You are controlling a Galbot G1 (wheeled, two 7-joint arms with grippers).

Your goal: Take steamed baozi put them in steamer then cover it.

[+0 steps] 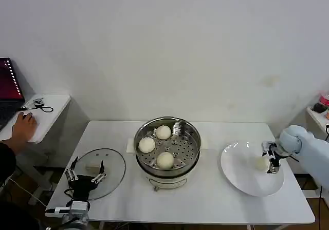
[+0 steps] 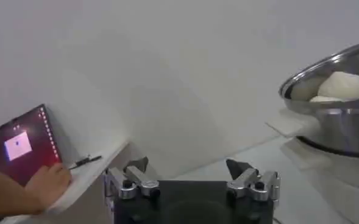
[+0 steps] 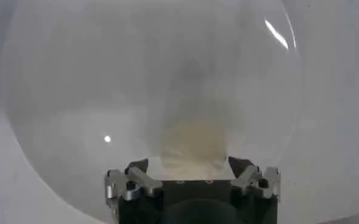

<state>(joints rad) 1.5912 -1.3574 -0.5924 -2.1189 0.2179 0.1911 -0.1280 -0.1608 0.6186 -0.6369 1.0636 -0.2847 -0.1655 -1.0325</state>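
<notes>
**Last bun on the plate, three in the steamer**

White tabletop (image 1: 216, 199) stretches in front of me against a plain pale wall. At its middle stands the steamer (image 1: 167, 149), uncovered, with three steamed baozi (image 1: 163, 132) resting on its perforated floor. The cover (image 1: 103, 171) lies flat on the table to the steamer's left, near the front edge, well apart from the pot.

My right gripper (image 1: 268, 164) reaches down over the white plate (image 1: 241, 181) on the right side of the table, and its fingers (image 3: 133, 182) sit on either side of the fourth baozi (image 3: 194, 143), which lies on the plate. I cannot tell whether they are pressing on the bun or merely flanking it.

My left gripper (image 1: 85, 176) is parked well above the table at the front left corner, its fingers (image 2: 127, 181) spread apart and holding nothing.
</notes>
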